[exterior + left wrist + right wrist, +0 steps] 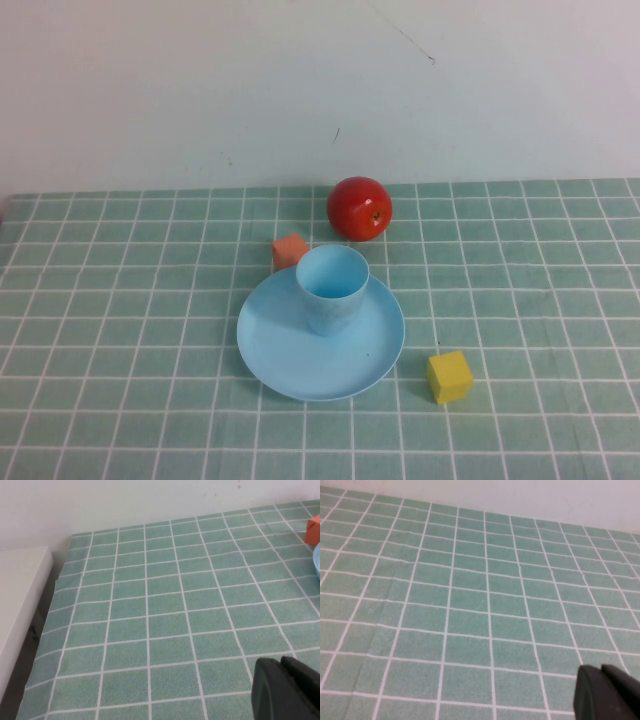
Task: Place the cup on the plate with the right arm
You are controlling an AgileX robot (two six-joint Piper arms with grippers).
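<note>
The light blue cup [332,288] stands upright on the light blue plate [290,355] near the middle of the table. Neither arm shows in the high view. My left gripper [280,667] is shut and empty, low over bare checked cloth at the table's left side; the plate's edge [317,560] shows at that view's border. My right gripper [601,672] is shut and empty, over bare checked cloth, with neither cup nor plate in its view.
A red apple [359,208] sits behind the plate. An orange cube [289,250] lies at the plate's far left rim and shows in the left wrist view [314,529]. A yellow cube [449,376] lies right of the plate. A white ledge [17,610] borders the table's left edge.
</note>
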